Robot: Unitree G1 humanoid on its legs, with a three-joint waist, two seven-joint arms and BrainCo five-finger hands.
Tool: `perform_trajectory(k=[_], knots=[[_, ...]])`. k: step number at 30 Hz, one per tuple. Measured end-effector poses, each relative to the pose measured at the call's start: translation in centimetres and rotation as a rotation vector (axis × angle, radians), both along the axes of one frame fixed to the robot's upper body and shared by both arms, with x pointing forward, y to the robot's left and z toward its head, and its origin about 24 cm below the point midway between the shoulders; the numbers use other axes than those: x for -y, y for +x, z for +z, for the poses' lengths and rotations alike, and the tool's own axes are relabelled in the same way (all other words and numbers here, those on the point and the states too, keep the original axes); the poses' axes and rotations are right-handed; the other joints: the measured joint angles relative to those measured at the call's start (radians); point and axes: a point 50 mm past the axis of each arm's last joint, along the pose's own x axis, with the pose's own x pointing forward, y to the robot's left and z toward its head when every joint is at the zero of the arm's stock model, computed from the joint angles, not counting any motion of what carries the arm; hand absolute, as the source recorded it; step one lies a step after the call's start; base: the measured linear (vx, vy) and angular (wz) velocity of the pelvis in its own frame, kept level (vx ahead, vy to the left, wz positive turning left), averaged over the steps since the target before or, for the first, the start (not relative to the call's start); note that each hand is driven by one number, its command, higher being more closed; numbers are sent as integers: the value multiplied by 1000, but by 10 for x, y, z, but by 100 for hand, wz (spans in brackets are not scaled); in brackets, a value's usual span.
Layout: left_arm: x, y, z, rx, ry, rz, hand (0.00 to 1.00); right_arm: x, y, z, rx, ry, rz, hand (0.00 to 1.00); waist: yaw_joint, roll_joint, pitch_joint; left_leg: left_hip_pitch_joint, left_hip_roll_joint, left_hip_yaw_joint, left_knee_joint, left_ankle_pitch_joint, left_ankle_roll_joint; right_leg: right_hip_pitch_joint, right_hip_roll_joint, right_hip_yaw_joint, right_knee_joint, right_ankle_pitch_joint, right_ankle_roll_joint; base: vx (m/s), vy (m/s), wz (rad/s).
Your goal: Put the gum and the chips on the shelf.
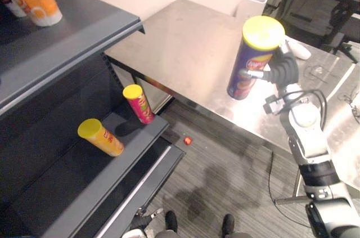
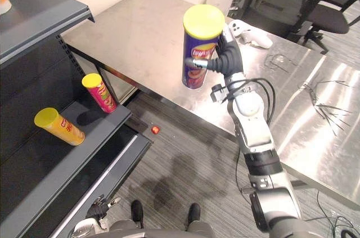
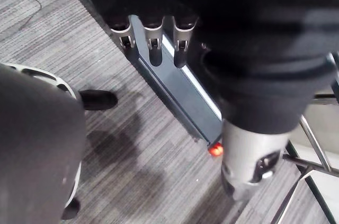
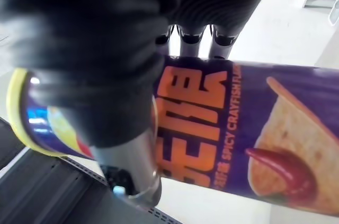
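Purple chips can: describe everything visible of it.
The purple chips can is a tall tube with a yellow lid on, glossy, printed with orange letters and a chip picture. It is in the air, nearly upright, lid up, by the edge of the steel table. The right hand is curled round its side; nothing else touches it.

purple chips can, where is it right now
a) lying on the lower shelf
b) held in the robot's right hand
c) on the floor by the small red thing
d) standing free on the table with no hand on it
B: the right hand has its fingers and thumb curled round the purple chips can, holding it over the steel table.
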Motion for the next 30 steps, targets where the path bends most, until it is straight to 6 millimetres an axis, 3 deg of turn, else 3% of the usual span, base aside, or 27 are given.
perform_trajectory(k=[9,13,17,20,22,23,24,25,26,28,30], knots=[[-2,-16,-3,-34,-4,3,0,14,-29,-42,-111,43,-12,100,-26,-9,-63,21,4,27,-1,-2,-10,-2,5,36,3,-1,0,-31,-6,-10],[-4,-20,-4,-49,-4,12,0,13,-40,-71,-212,107,-28,100,-26,-16,-70,57,11,48,1,-11,-23,2,8,51,45,-14,-8,17,-6,-17],[-4,-21,-5,-52,-6,26,0,7,-41,-76,-231,125,-11,100,-25,-14,-68,59,16,23,7,0,-16,-17,6,37,125,-52,-16,8,-16,14],[-6,-19,-4,-41,-11,64,0,-7,-41,-77,-235,137,36,100,-17,-8,-55,1,24,-75,57,6,-19,1,5,-53,135,-69,-27,-46,-51,93],[-6,-14,-3,-30,-5,63,0,-13,-38,-72,-215,138,58,100,-7,7,-41,-75,32,-189,80,23,-40,-8,5,-157,166,-95,-43,-134,-91,153],[-6,-10,-2,-22,9,68,0,-16,-34,-61,-172,132,70,100,8,24,-23,-120,38,-252,69,43,-73,-39,5,-225,220,-131,-60,-121,-85,130],[-7,-9,-1,-17,12,68,0,-17,-32,-58,-161,130,74,100,11,29,-19,-128,40,-259,64,41,-72,-42,5,-239,230,-136,-67,-187,-142,132],[-9,-12,-2,-29,24,76,0,-18,-30,-50,-128,134,74,100,25,40,-11,-149,56,-226,28,9,-100,-51,7,-289,231,-142,-77,-151,-87,119],[-12,-11,-1,-35,30,83,0,-15,-29,-46,-104,146,55,100,31,17,-6,-166,63,-121,20,-41,-69,-51,-23,-347,201,-139,-87,-184,-93,134],[-16,-14,-2,-47,20,137,0,-4,-29,-43,-85,175,-7,100,31,12,8,-205,65,39,157,9,48,-53,-87,-433,206,-136,-94,-92,-74,147],[-12,-26,-6,-69,-3,190,0,14,-30,-41,-70,194,-89,100,17,35,11,-194,109,135,336,-3,60,-36,-115,-514,211,-127,-79,-49,-44,137]])
